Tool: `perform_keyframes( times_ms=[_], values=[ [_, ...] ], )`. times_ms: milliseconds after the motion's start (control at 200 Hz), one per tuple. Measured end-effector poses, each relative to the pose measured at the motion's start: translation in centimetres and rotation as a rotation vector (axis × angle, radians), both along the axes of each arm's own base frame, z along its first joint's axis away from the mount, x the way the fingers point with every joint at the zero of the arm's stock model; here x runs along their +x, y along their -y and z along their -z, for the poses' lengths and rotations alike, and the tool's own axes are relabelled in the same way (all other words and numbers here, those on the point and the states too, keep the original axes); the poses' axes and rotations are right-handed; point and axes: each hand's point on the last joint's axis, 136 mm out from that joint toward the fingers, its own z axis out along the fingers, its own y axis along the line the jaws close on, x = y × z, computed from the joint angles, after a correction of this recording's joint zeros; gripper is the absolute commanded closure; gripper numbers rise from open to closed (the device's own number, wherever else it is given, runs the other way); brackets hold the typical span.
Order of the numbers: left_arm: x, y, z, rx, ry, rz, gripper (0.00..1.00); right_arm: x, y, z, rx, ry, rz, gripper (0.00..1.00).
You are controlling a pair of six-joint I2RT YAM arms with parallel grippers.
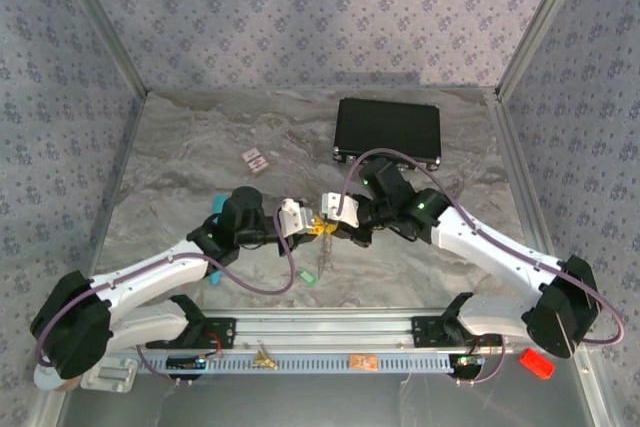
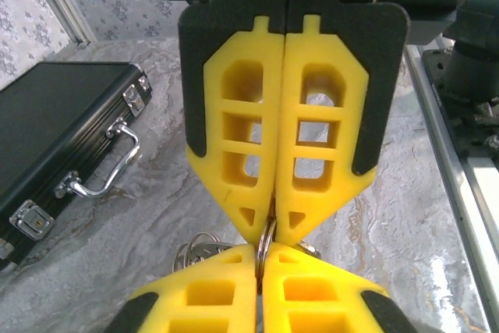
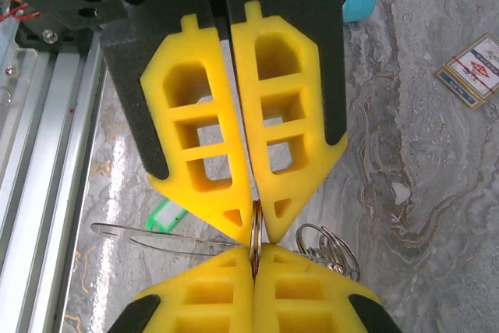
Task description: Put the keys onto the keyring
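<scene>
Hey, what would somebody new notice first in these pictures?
Two yellow-fingered grippers meet tip to tip at mid-table: the left gripper and right gripper are both shut on one thin metal ring. Behind them, a black case with a silver handle lies toward the table's far edge.

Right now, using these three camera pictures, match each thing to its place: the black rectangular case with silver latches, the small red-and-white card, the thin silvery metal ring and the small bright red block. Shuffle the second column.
Things
1. black rectangular case with silver latches
2. small red-and-white card
3. thin silvery metal ring
4. small bright red block

Places
A. in the near right corner
B. lying flat, left of the case
C. at the far side, right of centre
D. pinched between the left gripper and the right gripper

Pairs: 1-C, 2-B, 3-D, 4-A
</scene>
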Motion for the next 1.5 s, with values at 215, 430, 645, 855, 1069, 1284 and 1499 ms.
perform_keyframes(
  times_ms=[215,430,645,855,1069,1284,1499],
  values=[
    [0.0,0.0,0.0,0.002,0.006,-0.002,1.0,0.2,0.1,-0.3,0.018,-0.013,0.02,0.64],
    [0.2,0.0,-0.3,-0.009,0.007,-0.01,1.0,0.5,1.9,-1.1,0.117,-0.035,0.116,0.59],
    [0.1,-0.2,-1.1,-0.025,0.026,-0.017,1.0,0.2,1.7,-0.2,0.153,-0.103,0.149,0.61],
    [0.3,-0.3,-1.2,-0.026,0.022,-0.034,1.0,0.3,1.5,-0.6,0.155,-0.036,0.163,0.62],
    [0.4,-0.3,-0.8,-0.026,-0.03,-0.052,1.0,-0.2,2.3,-0.5,0.072,0.303,0.139,0.63],
    [0.5,-0.1,0.3,0.014,-0.108,-0.059,1.0,0.3,2.4,-1.4,-0.033,0.633,0.045,0.64],
    [0.7,0.2,0.3,0.033,-0.143,-0.061,1.0,0.7,2.4,-1.6,-0.128,0.812,-0.065,0.62]
  ],
)
